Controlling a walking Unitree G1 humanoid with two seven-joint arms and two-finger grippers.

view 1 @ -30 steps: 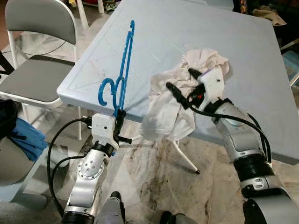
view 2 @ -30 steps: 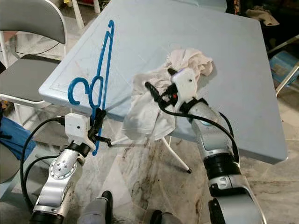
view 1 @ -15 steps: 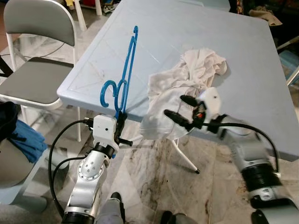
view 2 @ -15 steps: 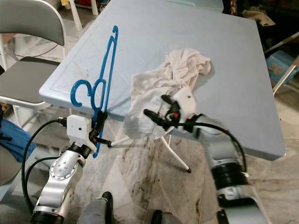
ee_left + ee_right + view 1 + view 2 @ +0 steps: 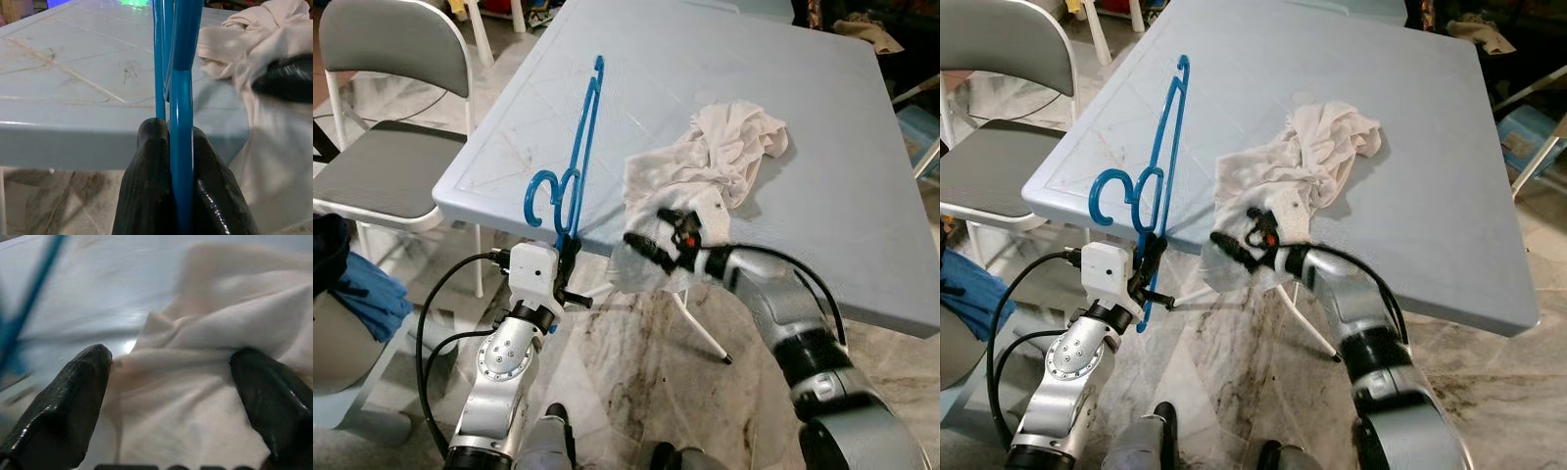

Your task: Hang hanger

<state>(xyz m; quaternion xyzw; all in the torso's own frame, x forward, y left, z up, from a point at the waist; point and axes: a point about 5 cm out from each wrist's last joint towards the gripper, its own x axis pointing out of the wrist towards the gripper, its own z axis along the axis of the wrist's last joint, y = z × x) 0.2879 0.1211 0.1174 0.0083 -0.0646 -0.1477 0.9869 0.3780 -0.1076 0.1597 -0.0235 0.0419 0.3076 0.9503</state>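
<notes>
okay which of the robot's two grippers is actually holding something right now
The left gripper: its fingers are shut on the blue hanger, held upright by the table edge. The right gripper is open, its fingers spread over the white cloth, gripping nothing.

Blue hanger (image 5: 578, 147), off-white cloth (image 5: 715, 166)

Uneven, dim indoor light covers the table (image 5: 607, 59), with soft glare at its far edge. The right wrist view is motion-blurred; the floor (image 5: 636, 392) below lies in shadow.
</notes>
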